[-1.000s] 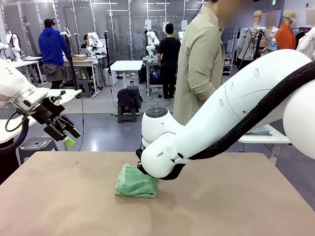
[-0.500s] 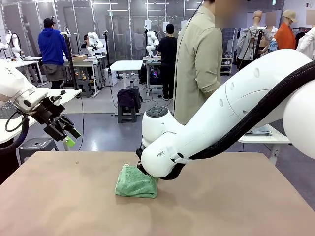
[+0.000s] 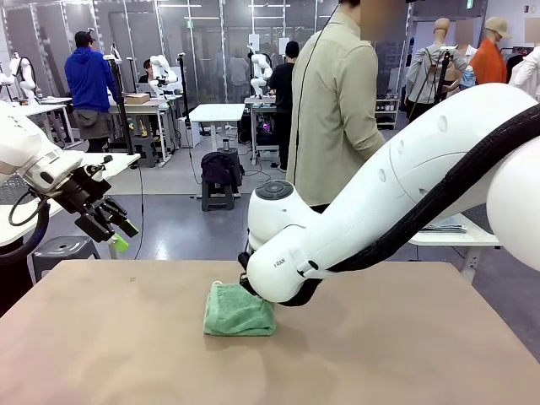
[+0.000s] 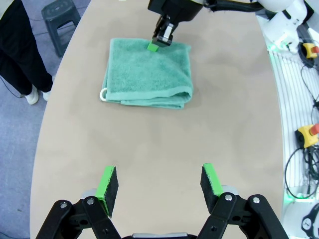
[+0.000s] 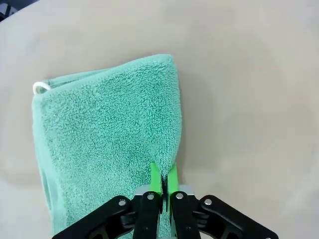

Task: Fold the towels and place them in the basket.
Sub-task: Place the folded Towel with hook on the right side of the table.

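A mint green towel (image 3: 236,312) lies folded on the tan table, with a small white loop at one corner (image 5: 38,88). My right gripper (image 5: 163,175) is shut on the towel (image 5: 99,129), pinching a ridge of cloth along one edge between its green pads. From the left wrist, the same gripper (image 4: 157,43) stands at the far edge of the towel (image 4: 147,74). My left gripper (image 3: 125,237) hangs open above the table's left edge, its fingers (image 4: 107,183) spread wide over bare table. The basket is out of view.
A person in a beige coat (image 3: 337,110) stands at the far side of the table (image 3: 405,354). My right arm (image 3: 396,194) arches across the right half. A grey stool (image 3: 63,247) stands beyond the left edge.
My right arm has slid slightly to the right, dragging the towel with it. The person has stepped a little to the left. My left arm has not moved.
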### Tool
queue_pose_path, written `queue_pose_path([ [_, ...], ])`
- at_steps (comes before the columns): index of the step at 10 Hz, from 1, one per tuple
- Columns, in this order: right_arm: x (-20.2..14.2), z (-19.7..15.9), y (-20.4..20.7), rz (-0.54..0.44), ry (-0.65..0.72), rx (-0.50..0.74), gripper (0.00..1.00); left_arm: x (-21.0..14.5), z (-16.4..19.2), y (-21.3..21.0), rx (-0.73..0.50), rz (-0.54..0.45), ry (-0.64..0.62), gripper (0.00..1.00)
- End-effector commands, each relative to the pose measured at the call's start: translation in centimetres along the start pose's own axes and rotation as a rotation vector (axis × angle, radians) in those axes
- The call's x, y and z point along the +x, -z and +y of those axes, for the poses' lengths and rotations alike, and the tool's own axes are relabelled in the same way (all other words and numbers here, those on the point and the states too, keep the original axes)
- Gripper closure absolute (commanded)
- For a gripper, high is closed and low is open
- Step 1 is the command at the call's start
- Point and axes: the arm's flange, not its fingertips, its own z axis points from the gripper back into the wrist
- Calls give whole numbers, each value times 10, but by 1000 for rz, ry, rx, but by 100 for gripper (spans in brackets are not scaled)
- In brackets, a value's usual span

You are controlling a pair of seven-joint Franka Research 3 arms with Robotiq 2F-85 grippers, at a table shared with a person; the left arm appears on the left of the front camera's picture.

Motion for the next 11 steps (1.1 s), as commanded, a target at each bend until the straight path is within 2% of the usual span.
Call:
queue_pose_path([
  [1,6,-33,-6,-57,-18,5,95,1,0,0,7,1,-16,16],
  [4,29,-93,3,-72,-7,-53,95,1,0,0,7,1,-16,16],
  [8,74,-206,23,-163,16,-145,95,1,0,0,7,1,-16,16],
  [11,96,-286,25,-175,-28,-199,95,1,0,0,7,1,-16,16],
])
